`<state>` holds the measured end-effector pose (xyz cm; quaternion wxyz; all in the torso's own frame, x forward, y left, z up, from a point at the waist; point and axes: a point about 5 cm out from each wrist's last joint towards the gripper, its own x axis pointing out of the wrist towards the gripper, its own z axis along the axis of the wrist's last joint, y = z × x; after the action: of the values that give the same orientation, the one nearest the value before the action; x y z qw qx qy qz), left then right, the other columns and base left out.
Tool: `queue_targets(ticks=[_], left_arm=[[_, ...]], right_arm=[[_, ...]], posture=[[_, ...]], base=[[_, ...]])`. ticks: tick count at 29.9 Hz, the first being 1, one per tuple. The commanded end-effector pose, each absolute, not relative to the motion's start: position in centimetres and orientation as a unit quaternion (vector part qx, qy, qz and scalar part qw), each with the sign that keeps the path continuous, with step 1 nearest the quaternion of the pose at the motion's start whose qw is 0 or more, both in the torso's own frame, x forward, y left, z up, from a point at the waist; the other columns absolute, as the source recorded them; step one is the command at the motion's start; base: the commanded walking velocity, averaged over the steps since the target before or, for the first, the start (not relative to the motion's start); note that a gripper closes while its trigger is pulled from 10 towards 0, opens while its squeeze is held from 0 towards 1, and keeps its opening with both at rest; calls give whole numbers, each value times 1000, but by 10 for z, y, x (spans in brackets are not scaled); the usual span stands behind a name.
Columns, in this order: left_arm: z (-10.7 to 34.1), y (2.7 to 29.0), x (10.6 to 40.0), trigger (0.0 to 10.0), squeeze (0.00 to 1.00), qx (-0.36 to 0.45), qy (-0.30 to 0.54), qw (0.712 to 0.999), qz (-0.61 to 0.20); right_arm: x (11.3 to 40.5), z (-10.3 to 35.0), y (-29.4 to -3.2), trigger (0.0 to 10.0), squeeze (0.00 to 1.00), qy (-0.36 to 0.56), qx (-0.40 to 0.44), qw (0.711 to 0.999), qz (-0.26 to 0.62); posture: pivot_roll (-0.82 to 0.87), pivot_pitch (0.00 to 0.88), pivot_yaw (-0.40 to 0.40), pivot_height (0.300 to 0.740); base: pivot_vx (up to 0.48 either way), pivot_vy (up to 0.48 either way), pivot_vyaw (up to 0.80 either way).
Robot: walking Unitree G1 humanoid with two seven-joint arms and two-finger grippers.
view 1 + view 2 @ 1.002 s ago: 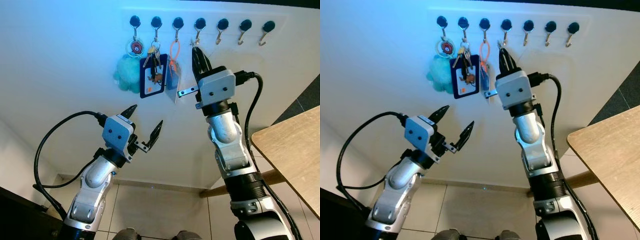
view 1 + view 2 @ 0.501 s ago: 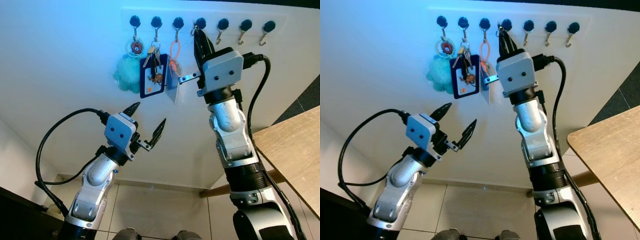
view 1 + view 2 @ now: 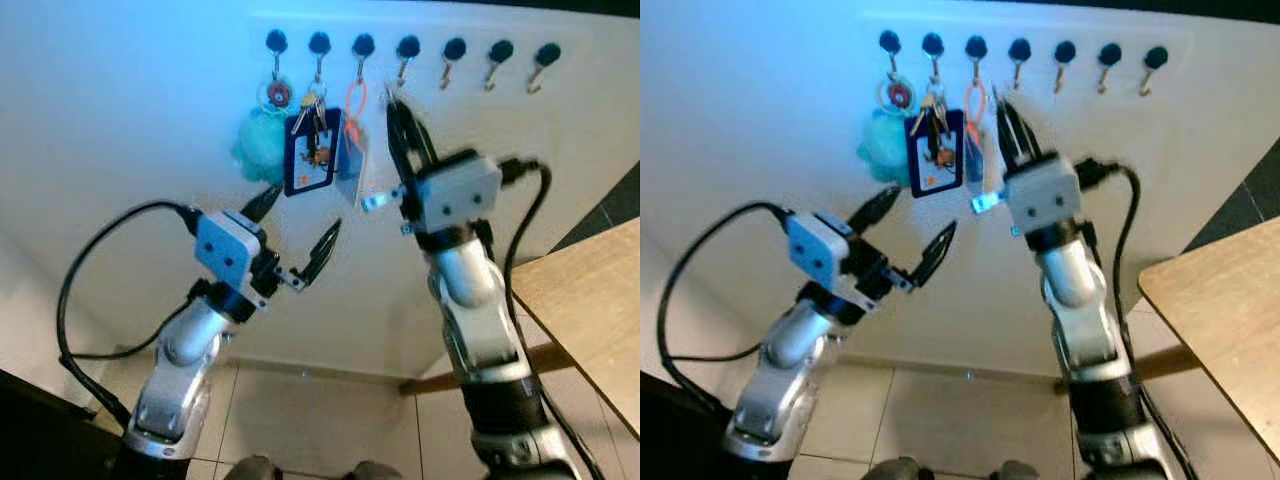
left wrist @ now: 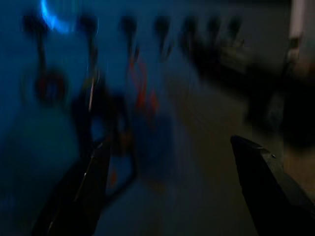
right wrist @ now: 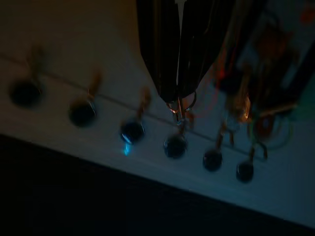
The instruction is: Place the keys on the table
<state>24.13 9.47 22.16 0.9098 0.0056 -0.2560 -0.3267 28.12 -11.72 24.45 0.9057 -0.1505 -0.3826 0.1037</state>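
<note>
The right gripper [image 3: 397,105] is pinching a small key ring [image 5: 181,104] with its fingers together, just under the wall hooks [image 3: 408,47]. The left gripper [image 3: 298,232] is hanging wide open, holding nothing.

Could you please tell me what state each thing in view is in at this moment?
Keys: hanging on the second hook, in front of a blue card holder.
Teal pompom: hanging from the first hook.
Orange loop: hanging on the third hook.
Three hooks at the right end: bare.
Left gripper: open, holding nothing, below the keys.
Right gripper: shut, raised below the fourth hook.
Table: bare where visible.
</note>
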Motion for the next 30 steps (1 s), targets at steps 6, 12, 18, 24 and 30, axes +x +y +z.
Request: queue_targets(ticks=[6,12,18,24,30], left_arm=[[249,89,236,10000,0,-20,-292,892,-345],[225,88,232,10000,0,-4,-240,901,-362],[173,106,236,10000,0,23,-150,928,-339],[78,150,233,10000,0,73,24,962,-261],[-25,211,211,10000,0,73,280,956,-45]], right_arm=[[266,233,-126,2706,0,-369,-147,913,97],[256,201,-131,2353,0,-310,-137,937,90],[255,160,-151,2392,0,-219,-94,971,35],[247,91,-178,6157,0,-78,-59,995,-19],[224,4,-203,10000,0,127,12,988,-91]], posture=[[25,91,-8,740],[21,77,-5,740],[22,71,-9,740],[20,61,-11,740],[9,65,-1,740]], base=[[0,0,0],[0,0,0],[0,0,0],[0,0,0],[0,0,0]])
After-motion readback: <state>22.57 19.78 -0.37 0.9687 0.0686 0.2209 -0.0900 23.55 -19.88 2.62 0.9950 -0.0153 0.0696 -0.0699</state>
